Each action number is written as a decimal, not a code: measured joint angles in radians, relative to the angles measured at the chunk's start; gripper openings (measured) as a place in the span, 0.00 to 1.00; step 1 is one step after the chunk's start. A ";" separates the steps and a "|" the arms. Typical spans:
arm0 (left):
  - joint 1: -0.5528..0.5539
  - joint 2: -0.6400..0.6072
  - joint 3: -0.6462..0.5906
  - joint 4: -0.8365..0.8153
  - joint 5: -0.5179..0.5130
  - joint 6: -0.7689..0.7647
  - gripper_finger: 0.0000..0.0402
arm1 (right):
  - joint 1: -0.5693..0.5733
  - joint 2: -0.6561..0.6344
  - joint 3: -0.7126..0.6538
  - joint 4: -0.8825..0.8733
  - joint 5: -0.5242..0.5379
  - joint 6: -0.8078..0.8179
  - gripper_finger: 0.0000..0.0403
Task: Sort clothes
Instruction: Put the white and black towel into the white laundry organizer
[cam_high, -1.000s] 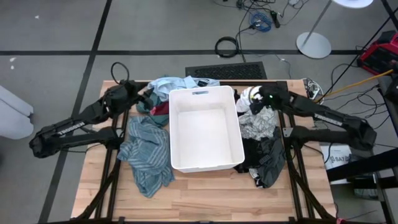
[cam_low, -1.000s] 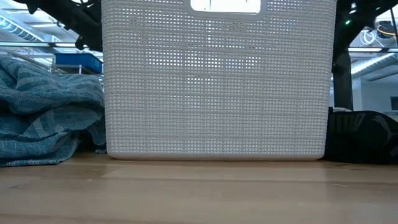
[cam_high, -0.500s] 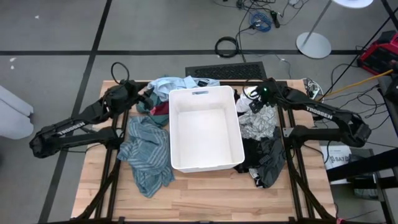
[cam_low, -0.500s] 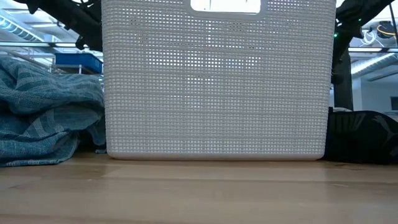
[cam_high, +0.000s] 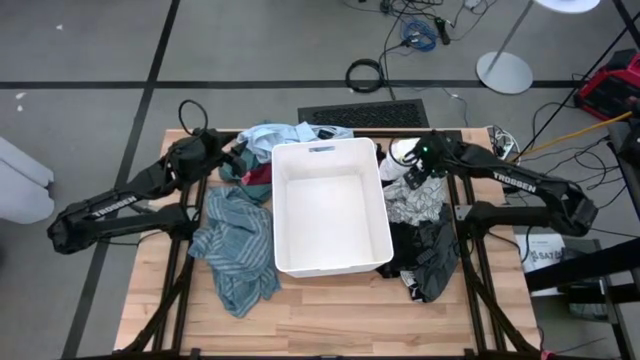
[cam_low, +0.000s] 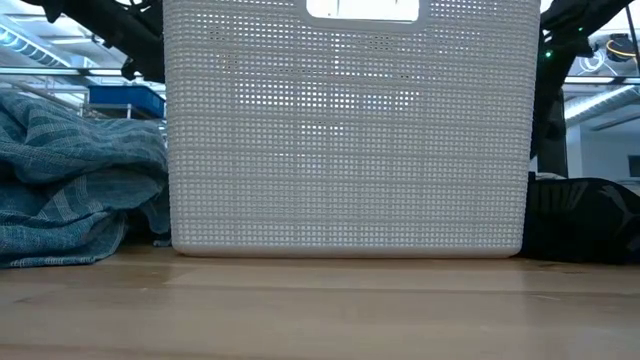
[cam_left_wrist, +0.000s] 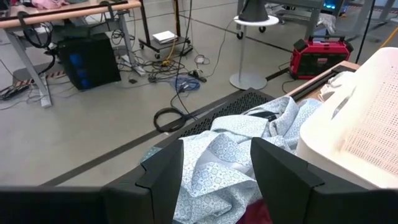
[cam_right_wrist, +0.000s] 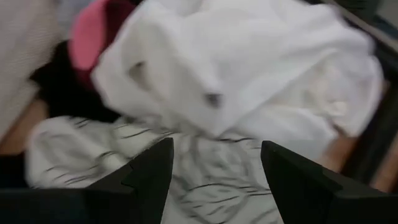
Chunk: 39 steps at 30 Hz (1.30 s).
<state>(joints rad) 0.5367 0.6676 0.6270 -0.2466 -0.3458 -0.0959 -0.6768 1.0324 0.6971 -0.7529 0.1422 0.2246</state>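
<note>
Right hand (cam_right_wrist: 211, 165): fingers about half open, nothing between them, hovering over the clothes pile on the bin's right side. In its wrist view a white garment (cam_right_wrist: 249, 68) lies ahead of the fingers, with a white-grey streaked one (cam_right_wrist: 186, 162) below them; no contact visible.

Left hand (cam_left_wrist: 214, 171): fingers also apart and empty, poised above the light blue garment (cam_left_wrist: 230, 155) at the tabletop's far left corner, beside the bin wall.

Layout, biggest first:
- Tabletop (cam_high: 330, 325): light wood, bare along the near edge.
- White bin (cam_high: 330, 205): centre of the tabletop, nothing visible inside from above.
- Teal striped garment (cam_high: 237, 250): crumpled flat, left of the bin, touching its wall.
- Black and dark grey garments (cam_high: 428, 255): heaped at the bin's near right corner.
- White-grey garment (cam_high: 410, 200): right of the bin, below the right hand.
- Light blue garment (cam_high: 275, 135): bunched behind the bin's far left corner.
- Red/magenta bits (cam_high: 258, 175): tucked between the light blue piece and the bin.

Hard to read:
- Low view: the bin's perforated wall (cam_low: 345, 130) fills the middle and hides the far piles. Only the teal fabric (cam_low: 70, 180) and a dark lump (cam_low: 585, 215) show either side.
- Right wrist view is blurred. A pink patch (cam_right_wrist: 93, 31) shows at the pile's edge; garment type unclear.
</note>
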 joint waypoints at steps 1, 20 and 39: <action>0.000 0.000 0.000 -0.002 0.000 0.000 0.49 | 0.013 0.000 0.000 0.000 -0.016 -0.001 0.57; 0.000 0.000 0.000 -0.007 0.000 0.004 0.49 | 0.177 0.111 0.000 -0.027 0.069 0.023 0.55; 0.000 0.000 0.000 -0.008 0.000 0.006 0.49 | 0.174 0.158 -0.001 -0.026 0.071 0.018 0.02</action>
<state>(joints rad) 0.5365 0.6678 0.6273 -0.2544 -0.3458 -0.0895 -0.5025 1.1900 0.6964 -0.7792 0.2134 0.2424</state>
